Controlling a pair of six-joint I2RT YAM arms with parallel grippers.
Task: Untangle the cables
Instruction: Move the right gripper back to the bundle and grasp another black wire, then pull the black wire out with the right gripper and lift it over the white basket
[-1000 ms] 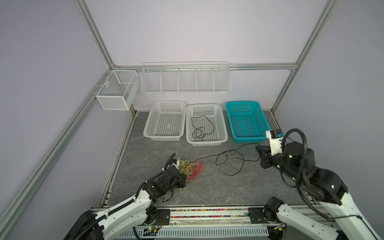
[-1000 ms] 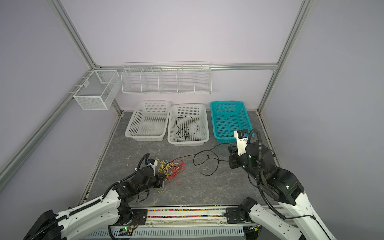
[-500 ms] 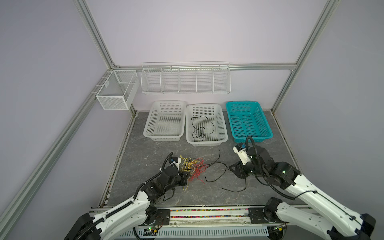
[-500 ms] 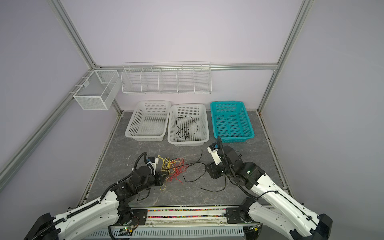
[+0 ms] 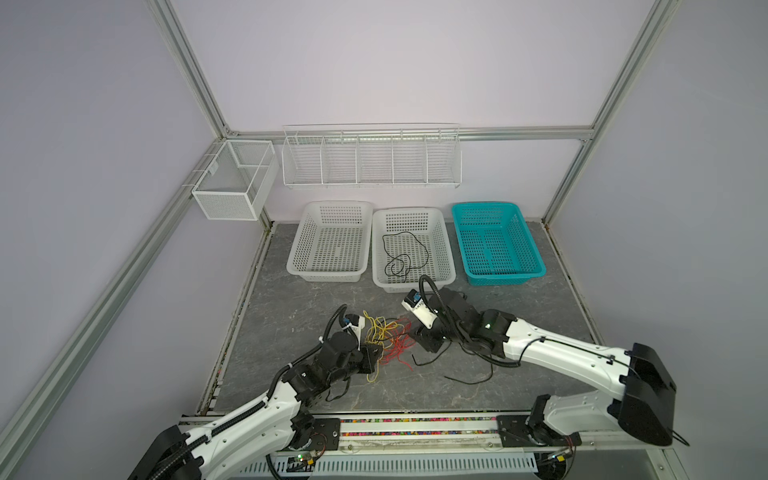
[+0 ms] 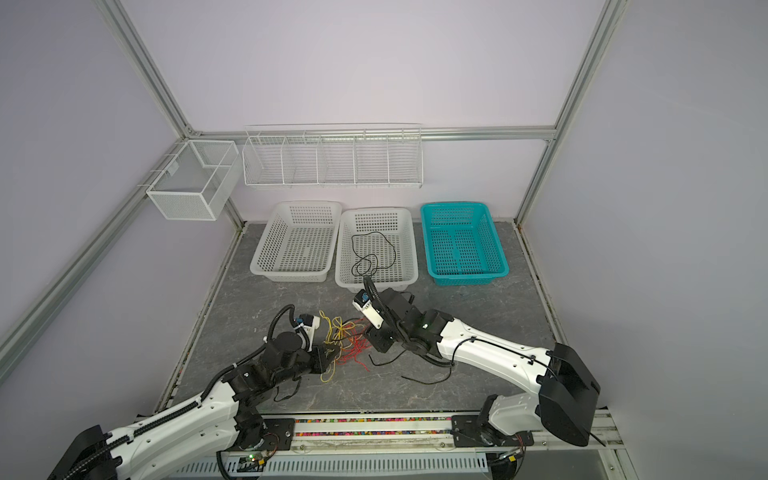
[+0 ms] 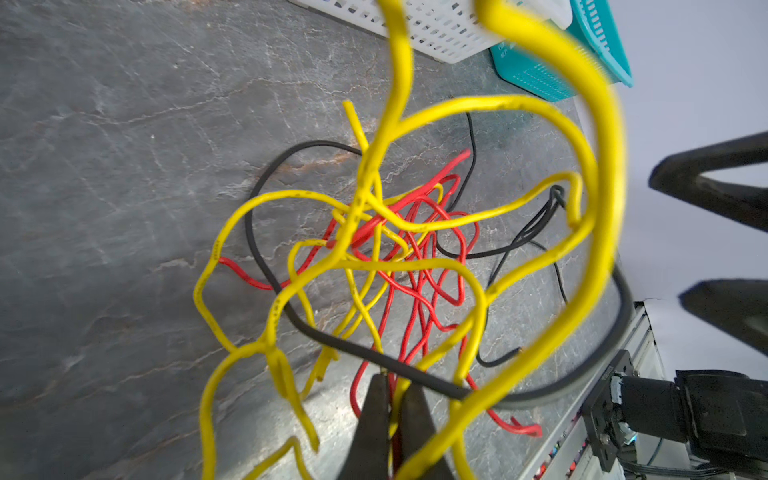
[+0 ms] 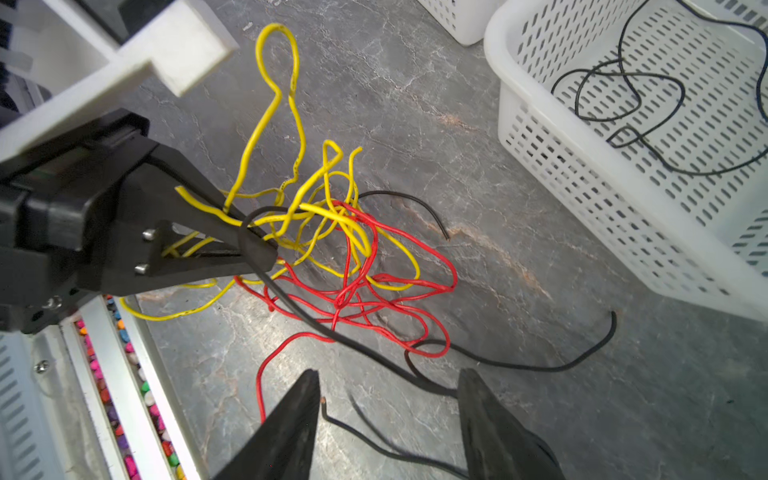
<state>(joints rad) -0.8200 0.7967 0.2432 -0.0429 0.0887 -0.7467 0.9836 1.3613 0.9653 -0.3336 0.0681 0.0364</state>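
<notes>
Inspector: Left fingers (image 7: 371, 419)?
Recorder: Were clamped together on the yellow cable (image 7: 609, 187), tangled with the red cable (image 7: 245, 276) on the counter (image 7: 124, 166).
Inspector: Right fingers (image 8: 291, 432)?
Recorder: Stood apart over a loose black cable (image 8: 540, 368) beside the tangle.

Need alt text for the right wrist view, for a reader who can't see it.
The left gripper is shut on a yellow cable in a red-and-yellow tangle on the grey table. The right gripper hangs open over a loose black cable, beside a white basket.
</notes>
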